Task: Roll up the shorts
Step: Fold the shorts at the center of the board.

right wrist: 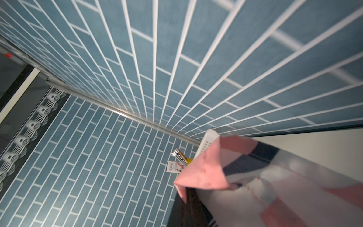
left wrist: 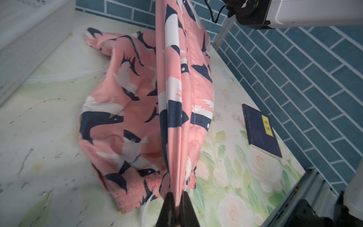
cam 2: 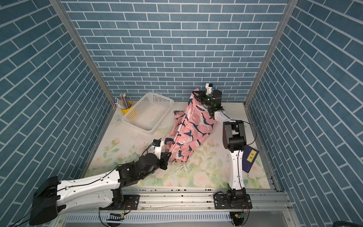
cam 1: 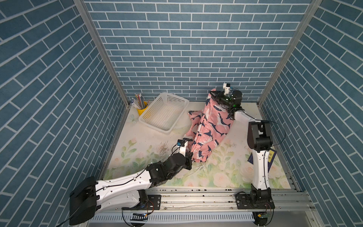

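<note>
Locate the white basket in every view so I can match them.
Top view: basket at the back, between pencil cup and shorts.
Top view: basket, same spot.
Left wrist: blurred white wall beyond the shorts.
Right wrist: rim sliver behind the pinched pink corner.
Shared landmark: the shorts.

Shorts (cam 1: 208, 125): salmon-pink, navy-and-white shark print, unrolled. Drawn into a taut ridge, far end raised, near end low; loose folds rest on worktop (cam 1: 137, 141).
</note>
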You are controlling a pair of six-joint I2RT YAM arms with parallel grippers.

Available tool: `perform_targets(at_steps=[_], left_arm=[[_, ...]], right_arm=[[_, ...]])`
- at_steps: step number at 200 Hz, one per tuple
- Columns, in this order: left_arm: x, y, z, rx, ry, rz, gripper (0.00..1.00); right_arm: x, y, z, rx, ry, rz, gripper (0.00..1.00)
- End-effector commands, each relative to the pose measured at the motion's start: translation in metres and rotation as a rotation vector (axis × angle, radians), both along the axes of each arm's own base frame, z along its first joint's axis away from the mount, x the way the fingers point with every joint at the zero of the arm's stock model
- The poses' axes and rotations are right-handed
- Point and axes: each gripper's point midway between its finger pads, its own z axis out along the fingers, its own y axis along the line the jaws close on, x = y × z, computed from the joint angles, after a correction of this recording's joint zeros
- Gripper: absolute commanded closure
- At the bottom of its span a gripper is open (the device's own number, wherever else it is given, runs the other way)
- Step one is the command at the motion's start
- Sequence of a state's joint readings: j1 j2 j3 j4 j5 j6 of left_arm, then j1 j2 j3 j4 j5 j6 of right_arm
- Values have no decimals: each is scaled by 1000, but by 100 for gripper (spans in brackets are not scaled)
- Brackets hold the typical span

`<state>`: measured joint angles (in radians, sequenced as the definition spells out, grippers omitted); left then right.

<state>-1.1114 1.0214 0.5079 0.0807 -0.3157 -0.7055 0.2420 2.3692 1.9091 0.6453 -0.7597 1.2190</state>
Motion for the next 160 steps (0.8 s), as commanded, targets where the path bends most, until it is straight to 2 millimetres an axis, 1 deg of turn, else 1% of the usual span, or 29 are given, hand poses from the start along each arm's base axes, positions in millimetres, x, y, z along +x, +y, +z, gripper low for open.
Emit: perform_targets(at_steps=[1,4,5,7,8,10,11,16,18,20,32,39,63,79,83,89,93,97,100,107,112,115,117,125,131,144,145,150,160], left_arm=[[-23,28,-67,157,184,28,100],[-24,29,-69,164,191,31,100],[-24,29,-70,164,194,32,100],[-24,30,-72,168,199,36,100],[-24,30,-73,170,200,38,100],[-24,31,-74,175,204,43,100],[-24,31,-75,176,207,44,100],[-24,34,-79,186,219,57,100],[-25,34,-81,189,226,59,100],[-25,35,-83,193,231,63,100],[-27,40,-96,214,264,87,100],[-29,44,-103,225,285,102,100],[-36,50,-127,243,345,116,100],[-39,54,-140,284,380,130,100],[-39,54,-142,295,387,130,100],[-40,53,-146,309,399,126,100],[-41,53,-148,317,405,126,100],[-41,53,-149,324,410,130,94],[-41,53,-149,327,412,133,86],[-39,52,-148,333,411,138,65],[-38,51,-145,333,406,139,54],[-37,49,-142,329,400,140,48],[-36,48,-140,326,396,139,45],[-31,44,-128,310,366,141,24],[-26,43,-116,292,339,151,13],[-17,43,-94,268,268,162,2],[-15,40,-89,255,259,162,1],[-9,37,-75,233,228,164,0],[-2,36,-60,212,190,162,0]], right_arm=[[54,-17,-11,-48,2,-188,100],[56,-13,-14,-54,5,-184,100],[56,-10,-12,-54,1,-181,100],[58,-6,-19,-58,13,-175,100],[58,-5,-16,-57,8,-173,100],[59,-1,-16,-59,5,-168,100],[60,0,-22,-63,14,-166,100],[64,8,-25,-66,14,-156,100],[65,11,-31,-72,24,-153,100],[65,14,-28,-71,19,-150,100],[69,26,-48,-87,40,-145,100],[70,31,-58,-93,52,-148,100],[70,39,-105,-144,120,-149,100],[67,44,-124,-184,143,-131,100],[66,44,-126,-195,144,-126,94],[64,45,-126,-211,142,-119,79],[62,46,-128,-224,142,-114,71],[62,45,-124,-234,138,-114,65],[61,44,-123,-242,137,-111,60],[59,43,-116,-260,125,-109,51],[58,41,-110,-274,118,-107,49],[57,40,-105,-282,113,-108,43],[57,38,-101,-286,109,-109,42],[54,33,-87,-307,91,-107,41],[52,27,-77,-323,86,-112,40],[45,12,-54,-353,75,-122,40],[45,11,-55,-356,78,-122,40],[40,6,-48,-369,70,-124,40],[30,-4,-34,-403,55,-136,39]])
